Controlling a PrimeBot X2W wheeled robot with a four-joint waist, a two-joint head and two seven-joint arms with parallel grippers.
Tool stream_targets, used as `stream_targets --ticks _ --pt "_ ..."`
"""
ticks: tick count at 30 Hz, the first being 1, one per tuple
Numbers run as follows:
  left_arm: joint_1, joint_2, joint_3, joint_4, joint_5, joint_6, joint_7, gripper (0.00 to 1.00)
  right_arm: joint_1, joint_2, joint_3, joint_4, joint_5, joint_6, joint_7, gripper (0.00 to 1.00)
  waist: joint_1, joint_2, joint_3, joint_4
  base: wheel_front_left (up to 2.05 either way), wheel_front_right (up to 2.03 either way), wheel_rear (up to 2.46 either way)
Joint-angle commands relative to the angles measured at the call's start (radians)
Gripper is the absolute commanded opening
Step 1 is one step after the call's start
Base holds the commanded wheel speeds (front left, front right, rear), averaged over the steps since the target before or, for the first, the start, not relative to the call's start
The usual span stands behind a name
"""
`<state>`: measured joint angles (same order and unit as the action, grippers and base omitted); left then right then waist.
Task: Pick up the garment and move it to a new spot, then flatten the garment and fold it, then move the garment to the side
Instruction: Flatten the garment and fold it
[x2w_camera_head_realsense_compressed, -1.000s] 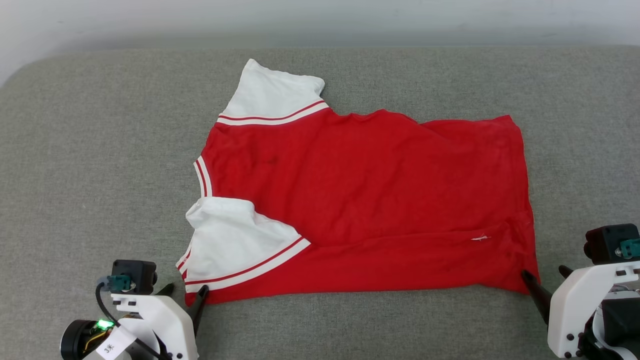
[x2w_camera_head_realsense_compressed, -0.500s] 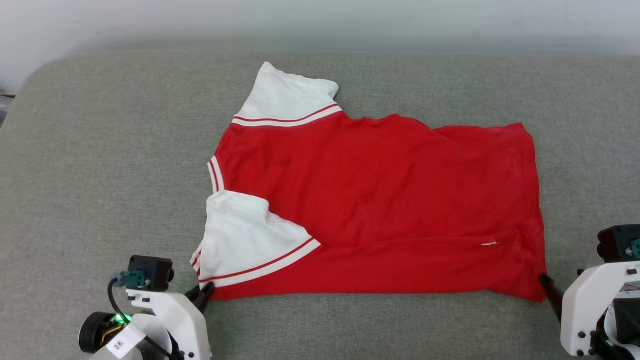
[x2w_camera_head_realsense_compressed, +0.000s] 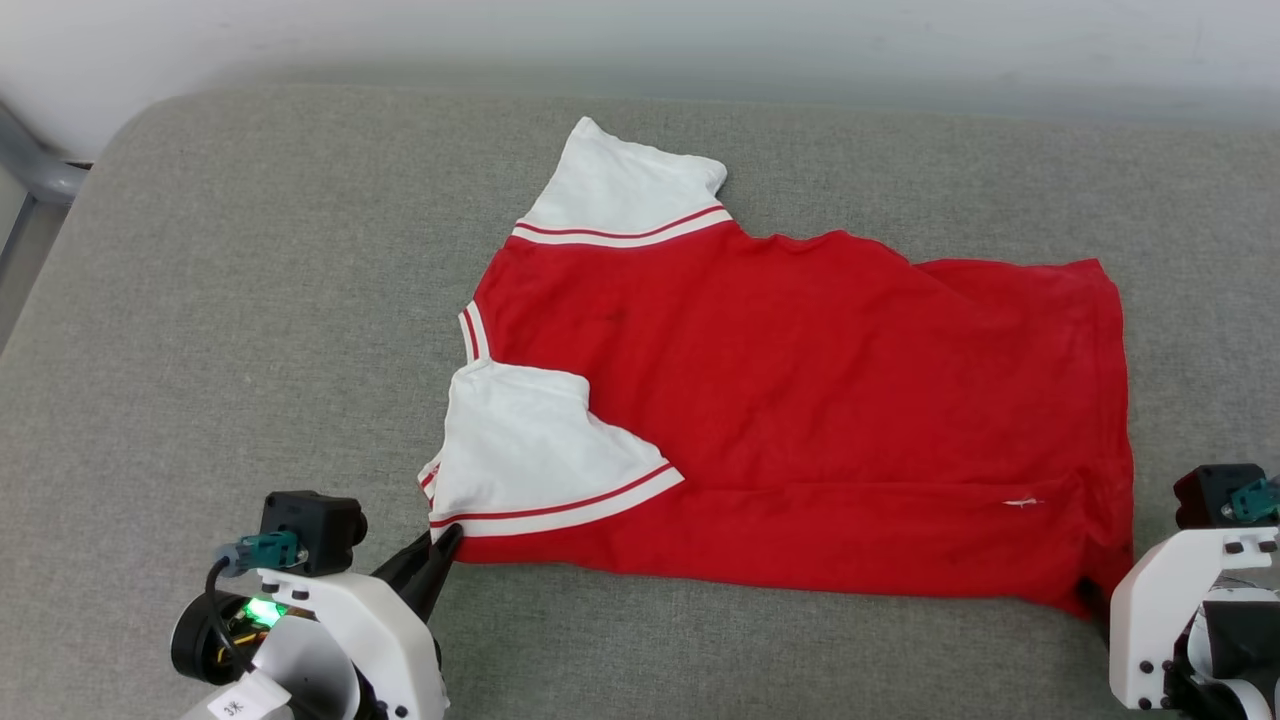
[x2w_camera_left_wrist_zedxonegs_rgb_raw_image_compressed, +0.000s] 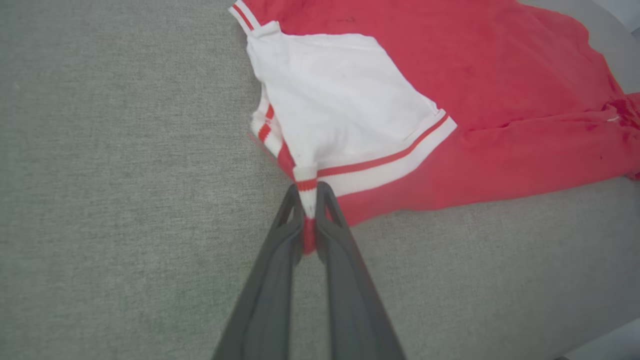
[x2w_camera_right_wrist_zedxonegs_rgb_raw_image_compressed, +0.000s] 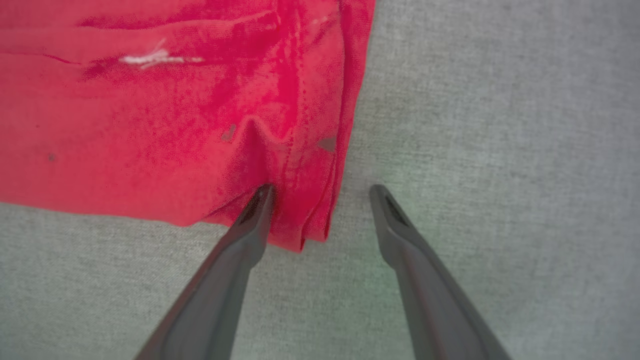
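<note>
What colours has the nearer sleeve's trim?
White fabric trim with one red stripe; best in left wrist view.

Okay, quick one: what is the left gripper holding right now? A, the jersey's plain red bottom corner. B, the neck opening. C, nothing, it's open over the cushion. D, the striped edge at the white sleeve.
D: in the left wrist view the left gripper is shut on the jersey, pinching the striped edge at the corner of the white sleeve.

Garment (x2w_camera_head_realsense_compressed: 800, 400) on the cushion (x2w_camera_head_realsense_compressed: 250, 300), wall (x2w_camera_head_realsense_compressed: 640, 40) behind both.
</note>
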<state>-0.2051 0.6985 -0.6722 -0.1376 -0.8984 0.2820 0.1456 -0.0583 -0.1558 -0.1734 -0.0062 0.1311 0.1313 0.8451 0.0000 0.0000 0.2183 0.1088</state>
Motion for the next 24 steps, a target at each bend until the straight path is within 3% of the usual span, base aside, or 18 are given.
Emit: stream_targets --ticks 1,4,5,6,7,8,24 --pt "0.006 0.006 -0.004 -0.007 0.01 0.002 0.003 0.0 -0.012 0.013 -0.005 0.029 -0.006 -0.001 -0.005 1.0 0.0 0.0 0.007 0.005 0.0 0.0 0.0" --pt "0.006 0.005 -0.007 -0.01 0.011 0.004 0.005 0.0 -0.013 0.021 -0.007 0.053 -0.005 -0.001 -0.005 1.0 0.0 0.0 0.012 0.007 0.0 0.0 0.0" --pt "0.007 0.004 -0.008 -0.009 0.011 0.004 0.006 0.0 -0.015 0.025 -0.008 0.064 -0.003 -0.001 -0.003 0.78 0.0 0.0 0.013 0.008 0.0 0.0 0.0" --pt "0.007 0.004 -0.01 -0.006 0.011 0.003 0.007 0.0 -0.015 0.028 -0.007 0.075 -0.002 -0.001 0.0 0.35 0.0 0.0 0.015 0.008 0.0 0.0 0.0" --pt "0.007 0.005 -0.012 -0.002 0.012 0.001 0.008 0.0 -0.012 0.029 -0.006 0.085 -0.002 -0.001 0.002 0.06 0.0 0.0 0.015 0.007 0.0 0.0 0.0" --pt "0.007 0.005 -0.014 0.001 0.013 -0.001 0.009 0.0 -0.011 0.029 -0.007 0.092 -0.003 -0.001 -0.001 0.0 0.0 0.0 0.016 0.007 0.0 0.0 0.0" --pt "0.058 0.013 -0.037 0.061 -0.026 -0.01 0.033 0.0 0.02 -0.01 -0.061 0.061 0.037 -0.002 -0.018 0.0 0.0 0.0 -0.067 -0.028 0.0 0.0 0.0"
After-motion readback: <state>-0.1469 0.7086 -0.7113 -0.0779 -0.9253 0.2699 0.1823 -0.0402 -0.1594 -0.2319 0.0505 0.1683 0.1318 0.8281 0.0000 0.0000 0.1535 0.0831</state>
